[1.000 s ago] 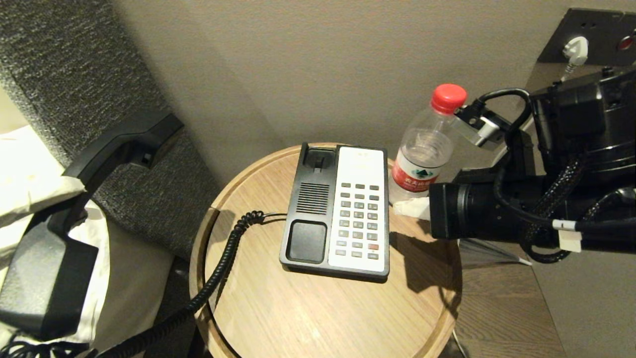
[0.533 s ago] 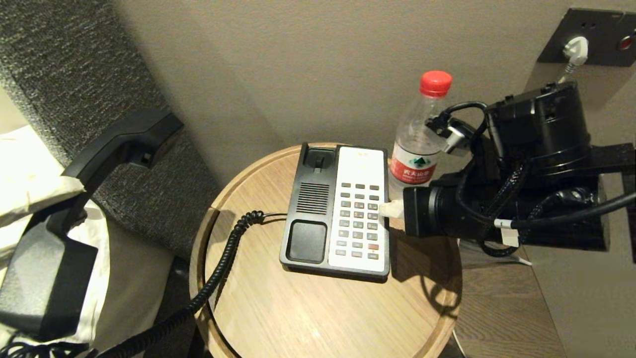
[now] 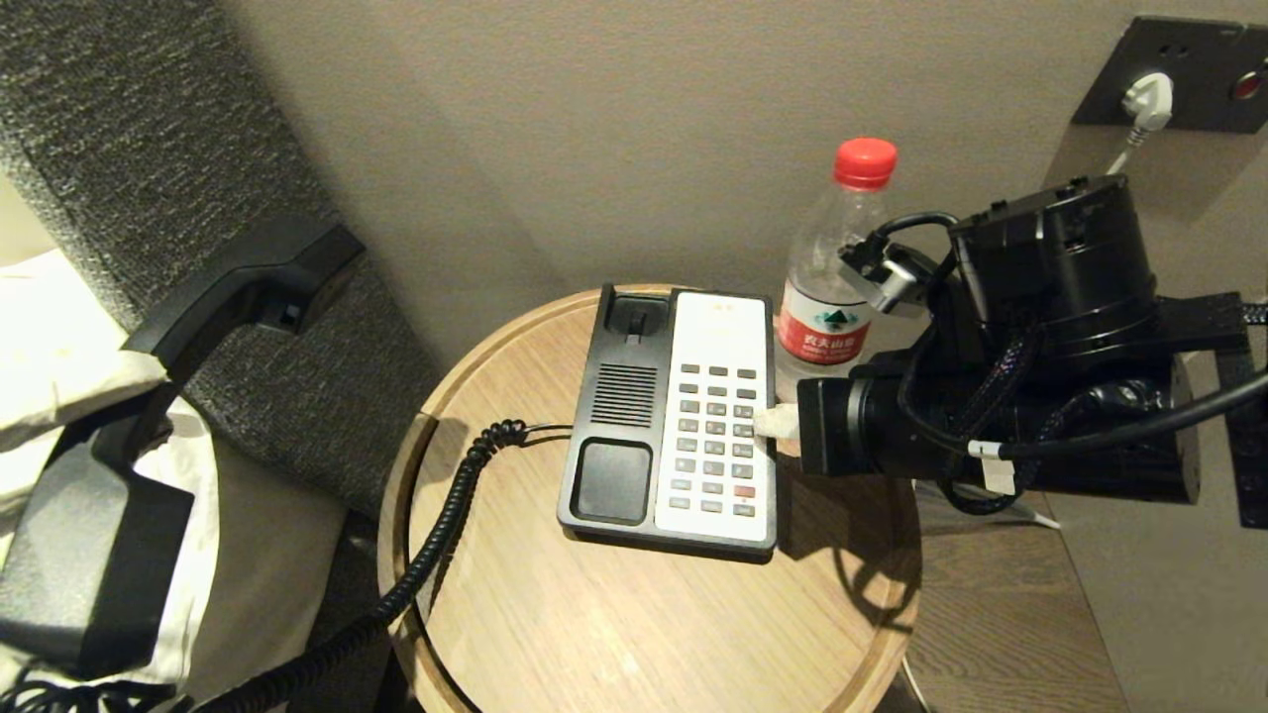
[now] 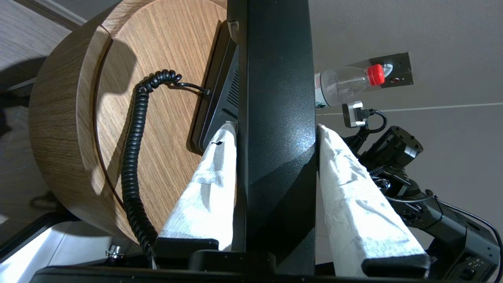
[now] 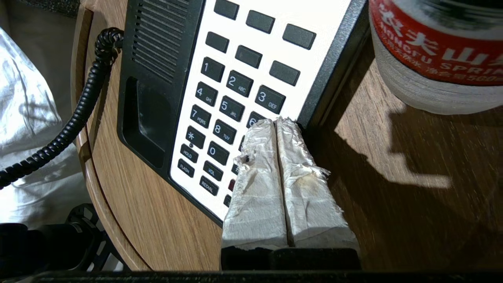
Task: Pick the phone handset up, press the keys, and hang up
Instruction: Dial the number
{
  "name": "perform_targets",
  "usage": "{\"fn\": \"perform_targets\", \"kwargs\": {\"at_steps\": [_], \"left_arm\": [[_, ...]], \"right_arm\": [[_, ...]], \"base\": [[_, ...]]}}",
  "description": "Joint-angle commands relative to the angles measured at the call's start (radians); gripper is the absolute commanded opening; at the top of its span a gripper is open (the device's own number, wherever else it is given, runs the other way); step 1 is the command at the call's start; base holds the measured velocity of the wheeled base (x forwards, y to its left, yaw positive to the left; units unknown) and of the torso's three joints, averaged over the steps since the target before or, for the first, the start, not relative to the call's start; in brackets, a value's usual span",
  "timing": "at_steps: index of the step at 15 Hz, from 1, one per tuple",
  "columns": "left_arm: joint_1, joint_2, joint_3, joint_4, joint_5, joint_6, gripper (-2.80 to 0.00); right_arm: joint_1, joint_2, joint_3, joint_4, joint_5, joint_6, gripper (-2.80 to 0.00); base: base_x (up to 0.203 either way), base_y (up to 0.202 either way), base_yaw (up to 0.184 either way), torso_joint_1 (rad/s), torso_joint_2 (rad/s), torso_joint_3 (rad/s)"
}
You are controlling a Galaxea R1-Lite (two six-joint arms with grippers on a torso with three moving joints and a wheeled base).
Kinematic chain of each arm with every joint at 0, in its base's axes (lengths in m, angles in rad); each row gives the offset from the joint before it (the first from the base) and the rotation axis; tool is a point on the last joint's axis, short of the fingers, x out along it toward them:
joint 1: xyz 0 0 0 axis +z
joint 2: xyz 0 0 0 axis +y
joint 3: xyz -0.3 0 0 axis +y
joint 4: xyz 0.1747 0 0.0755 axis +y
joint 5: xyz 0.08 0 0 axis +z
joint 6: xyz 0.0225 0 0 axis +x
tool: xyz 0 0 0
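Handset [image 3: 223, 302] lifted, clamped in left tool [image 4: 275, 129]; clenched right tool [image 5: 277, 122] at keypad [image 3: 715, 416]; hanging up pending.

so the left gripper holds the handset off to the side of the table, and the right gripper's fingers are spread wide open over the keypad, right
Not quite. The right gripper has its fingers pressed together, tips at the keypad by the 6 key, as the right wrist view shows. The left gripper does hold the handset beside the table.

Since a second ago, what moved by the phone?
The right gripper swung in from beside the water bottle onto the phone's keypad edge, fingers shut. The left gripper kept holding the phone handset off the table; the phone stayed put, but the bottle shifted slightly toward the wall.
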Motion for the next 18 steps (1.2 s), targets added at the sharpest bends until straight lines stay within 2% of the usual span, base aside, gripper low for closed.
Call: {"fn": "perform_targets", "kwargs": {"at_steps": [1,9,12,18], "left_arm": [[0.000,0.000,0.001,0.001,0.000,-0.006,-2.80],[0.000,0.000,0.002,0.002,-0.002,-0.006,-2.80],[0.000,-0.001,0.006,0.002,-0.008,-0.007,-2.80],[0.000,-0.009,0.013,0.002,-0.028,-0.009,-2.80]], "right_arm": [[0.002,-0.021,0.006,0.004,0.000,0.003,-2.80],[0.045,-0.093,0.033,0.018,0.013,0.022,-2.80],[0.086,-0.096,0.037,0.015,0.026,0.067,-2.80],[0.093,-0.045,0.032,0.000,0.020,0.056,-2.80]], "base": [[0.000,0.000,0.000,0.000,0.00,0.000],[0.000,0.000,0.000,0.000,0.00,0.000],[0.000,0.000,0.000,0.000,0.00,0.000],[0.000,0.000,0.000,0.000,0.00,0.000]]}}
